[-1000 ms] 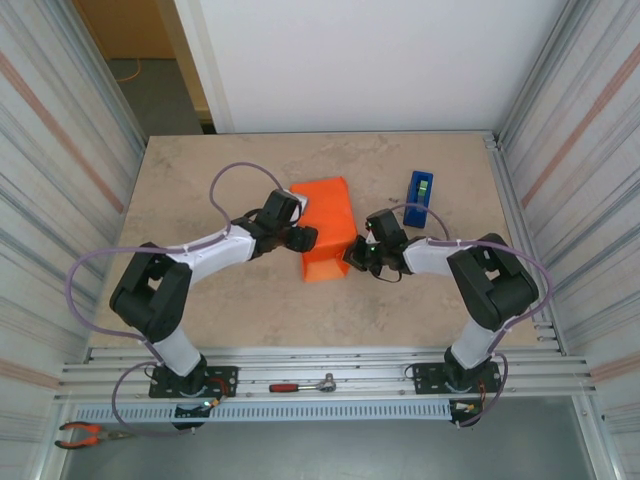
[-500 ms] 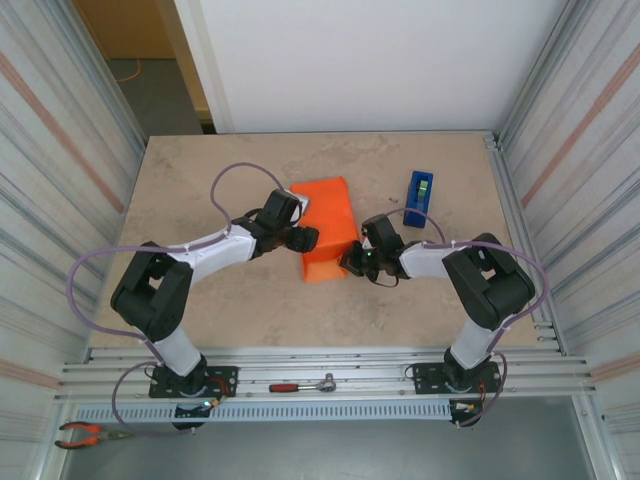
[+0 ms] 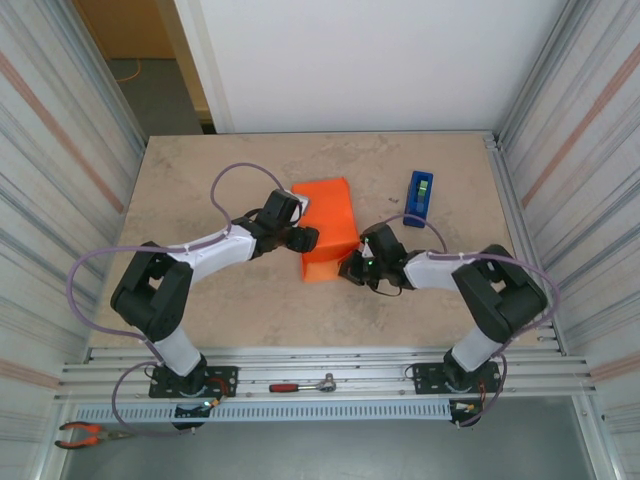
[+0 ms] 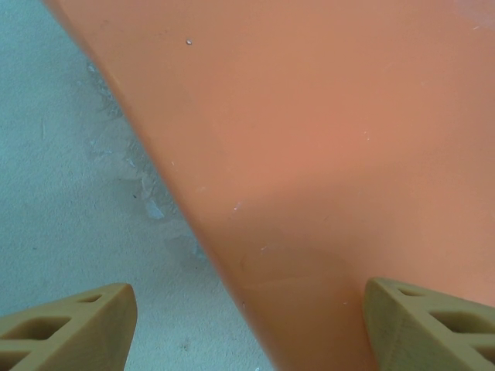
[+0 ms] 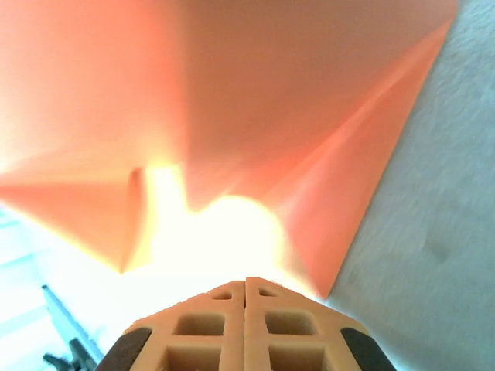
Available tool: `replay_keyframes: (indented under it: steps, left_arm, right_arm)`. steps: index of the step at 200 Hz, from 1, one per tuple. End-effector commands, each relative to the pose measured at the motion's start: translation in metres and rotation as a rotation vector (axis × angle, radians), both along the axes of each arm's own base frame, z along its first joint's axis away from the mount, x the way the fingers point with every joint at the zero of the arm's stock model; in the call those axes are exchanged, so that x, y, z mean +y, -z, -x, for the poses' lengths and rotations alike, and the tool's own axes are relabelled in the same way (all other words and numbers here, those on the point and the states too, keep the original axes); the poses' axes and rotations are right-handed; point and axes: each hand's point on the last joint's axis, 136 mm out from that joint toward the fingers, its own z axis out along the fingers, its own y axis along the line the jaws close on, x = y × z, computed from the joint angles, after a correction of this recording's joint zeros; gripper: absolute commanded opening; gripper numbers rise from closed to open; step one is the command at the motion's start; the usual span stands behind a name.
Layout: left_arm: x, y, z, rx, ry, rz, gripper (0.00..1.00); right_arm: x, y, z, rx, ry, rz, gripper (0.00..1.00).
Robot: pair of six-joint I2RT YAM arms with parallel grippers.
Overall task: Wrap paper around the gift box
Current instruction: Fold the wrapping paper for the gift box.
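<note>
The left claw [image 3: 303, 238] is spread wide at the left side of the gift box [image 3: 330, 212]. In its wrist view one finger [image 4: 73, 325] hangs over bare counter [image 4: 69, 193] and the other over the orange paper [image 4: 325, 154], with nothing gripped. The right claw [image 3: 350, 268] is pressed nearly closed, its tips at the folded paper flaps on the box's near right corner. The box lies mid-counter, its long axis running from the arms toward the far wall. A blue tape dispenser [image 3: 420, 192] sits apart on its right.
</note>
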Motion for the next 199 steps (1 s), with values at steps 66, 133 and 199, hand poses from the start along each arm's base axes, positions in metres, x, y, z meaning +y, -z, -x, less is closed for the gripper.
replay_keyframes:
  steps: [66,133,199]
  left_arm:
    - [-0.007,-0.045,-0.02,-0.058,0.022,0.029,0.79]
    - [-0.011,-0.026,-0.034,-0.034,0.049,-0.031,0.79]
    - [-0.01,-0.003,-0.027,0.014,0.068,-0.051,0.79]
  right_arm:
    - [-0.084,-0.031,-0.023,-0.099,0.138,0.124,0.0]
    - [-0.043,-0.028,-0.035,-0.119,0.124,-0.022,0.0]
    - [-0.027,-0.012,-0.046,-0.139,0.184,-0.036,0.0]
